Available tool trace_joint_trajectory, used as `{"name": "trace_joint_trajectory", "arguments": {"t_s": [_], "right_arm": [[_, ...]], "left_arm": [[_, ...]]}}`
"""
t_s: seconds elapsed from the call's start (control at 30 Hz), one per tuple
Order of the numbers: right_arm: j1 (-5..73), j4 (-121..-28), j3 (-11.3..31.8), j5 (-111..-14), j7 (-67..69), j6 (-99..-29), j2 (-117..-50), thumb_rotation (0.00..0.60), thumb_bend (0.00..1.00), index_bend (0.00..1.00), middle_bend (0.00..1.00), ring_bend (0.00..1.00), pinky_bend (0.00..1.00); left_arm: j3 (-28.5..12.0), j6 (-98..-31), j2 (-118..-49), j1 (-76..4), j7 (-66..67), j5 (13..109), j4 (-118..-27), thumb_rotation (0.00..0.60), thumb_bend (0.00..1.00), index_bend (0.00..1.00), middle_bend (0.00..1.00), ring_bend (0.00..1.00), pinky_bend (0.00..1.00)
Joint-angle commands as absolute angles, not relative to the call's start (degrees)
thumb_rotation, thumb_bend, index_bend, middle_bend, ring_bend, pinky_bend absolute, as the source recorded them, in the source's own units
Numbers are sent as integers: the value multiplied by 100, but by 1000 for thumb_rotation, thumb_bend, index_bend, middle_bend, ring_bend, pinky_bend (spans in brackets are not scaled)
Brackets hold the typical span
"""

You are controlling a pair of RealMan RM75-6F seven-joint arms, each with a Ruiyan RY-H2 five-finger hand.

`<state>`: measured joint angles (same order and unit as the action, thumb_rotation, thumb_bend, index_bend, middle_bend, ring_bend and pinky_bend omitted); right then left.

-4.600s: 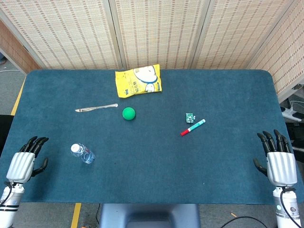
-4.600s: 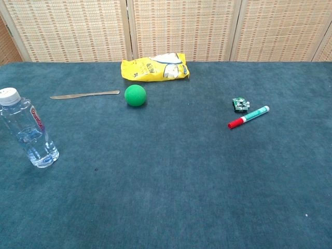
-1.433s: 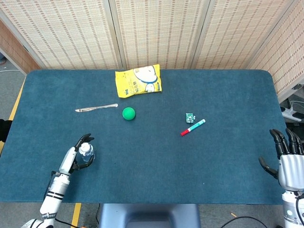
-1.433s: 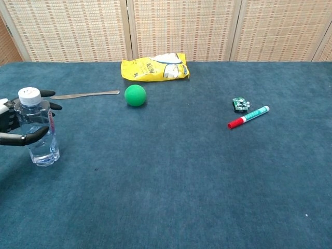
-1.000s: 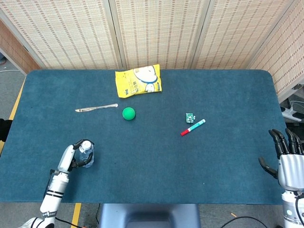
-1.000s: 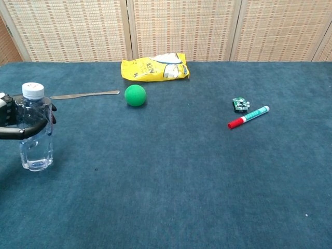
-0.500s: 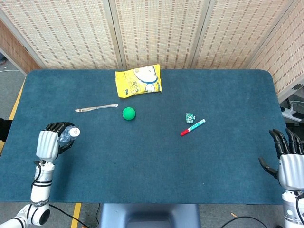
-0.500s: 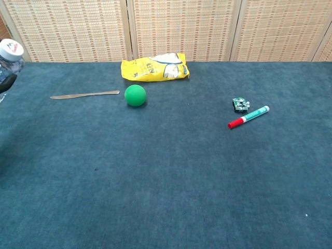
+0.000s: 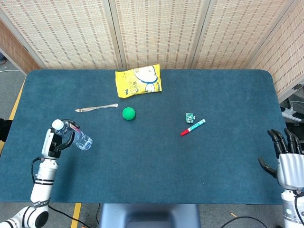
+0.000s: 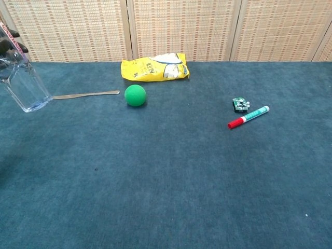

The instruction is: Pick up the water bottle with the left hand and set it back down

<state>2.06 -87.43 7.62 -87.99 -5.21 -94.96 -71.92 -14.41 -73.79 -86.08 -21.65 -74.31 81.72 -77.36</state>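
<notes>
Left hand (image 9: 53,141): fingers wrapped round the clear plastic water bottle with a white cap (image 9: 72,134), gripping it near the cap end. Bottle tilted, cap toward the hand's outer side, base pointing inward over the dark blue carpeted worktop (image 9: 152,161). In the chest view the bottle's lower part (image 10: 23,88) shows at the far left edge, base raised off the worktop, with water inside; the hand itself is almost wholly cut off there.

Beyond the hand, toward the far edge: a slim silver table knife (image 9: 96,108), lying flat, near the bottle but apart from it.

Just past the knife's handle end, further inward: a small green ball (image 9: 128,113), resting on the worktop.

Behind the ball, near the far edge: a yellow crinkled snack bag (image 9: 138,80), lying flat.

Well inward from the hand, toward the other arm: a small green circuit board piece (image 9: 190,117), and just beside it a marker pen with a red cap and teal-and-white barrel (image 9: 193,127), lying aslant.

Right hand (image 9: 287,164): at the worktop's opposite near corner, well apart from everything, fingers upright and spread, holding nothing.
</notes>
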Motion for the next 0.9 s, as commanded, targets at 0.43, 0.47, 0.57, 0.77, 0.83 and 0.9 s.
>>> {"name": "trace_joint_trajectory", "arguments": {"t_s": [0.43, 0.47, 0.57, 0.77, 0.83, 0.9], "right_arm": [[219, -8805, 747, -8758, -554, -9415, -7149, 600, 133, 138, 137, 0, 85], [224, -8807, 751, -8754, -552, -9409, -7150, 600, 133, 138, 137, 0, 85], [224, -8808, 743, -8738, -598, -9388, -7155, 600, 133, 138, 137, 0, 85], [230, -8813, 727, -8748, -605, -9367, -7149, 600, 133, 139, 137, 0, 85], [232, -8826, 714, -8753, -608, -9348, -7136, 600, 132, 139, 137, 0, 85], [236, -8832, 714, -8763, -585, -9347, -7126, 600, 133, 139, 137, 0, 85]], "left_arm": [[-1079, -8812, -10317, -2531, -1566, 8378, -3882, 600, 636, 682, 654, 622, 679], [-1078, -8894, -10446, -2540, -1768, 8404, -3692, 600, 636, 683, 655, 623, 680], [-1119, -8872, -10523, -2523, -2524, 8360, -3817, 600, 637, 683, 655, 623, 681], [-1114, -8492, -10112, -2396, -4184, 8258, -5242, 600, 637, 685, 657, 627, 683], [-1139, -8329, -9928, -2338, -4822, 8182, -5832, 600, 637, 685, 658, 628, 684], [-1171, -8099, -9651, -2267, -5677, 8089, -6565, 600, 637, 686, 659, 628, 685]]}}
